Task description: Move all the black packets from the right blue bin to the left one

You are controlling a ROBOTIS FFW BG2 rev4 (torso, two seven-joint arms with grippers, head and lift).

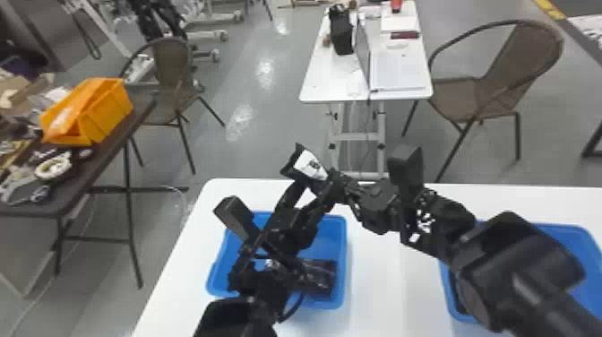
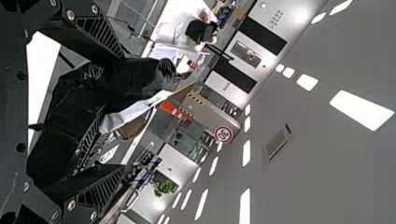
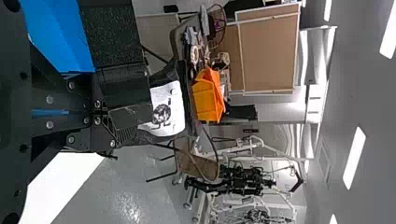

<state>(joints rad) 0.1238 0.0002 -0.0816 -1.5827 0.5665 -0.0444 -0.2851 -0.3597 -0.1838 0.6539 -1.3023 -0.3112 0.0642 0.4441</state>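
Observation:
In the head view, a black packet with a white label (image 1: 310, 164) is held up above the far side of the left blue bin (image 1: 339, 251). My right gripper (image 1: 335, 183), reaching across from the right, is shut on it. My left gripper (image 1: 310, 187) stands open just below, fingers spread around the packet's lower part. The left wrist view has the packet (image 2: 135, 77) between the parted fingers of my left gripper (image 2: 122, 112). In the right wrist view the packet's label (image 3: 166, 109) lies at the tips of my right gripper (image 3: 135, 117). Dark packets (image 1: 319, 274) lie in the left bin.
The right blue bin (image 1: 575, 235) is partly covered by my right arm. Both bins stand on a white table (image 1: 385, 287). A dark side table with an orange bin (image 1: 105, 114) is at the left; another white table (image 1: 329, 83) and chairs stand beyond.

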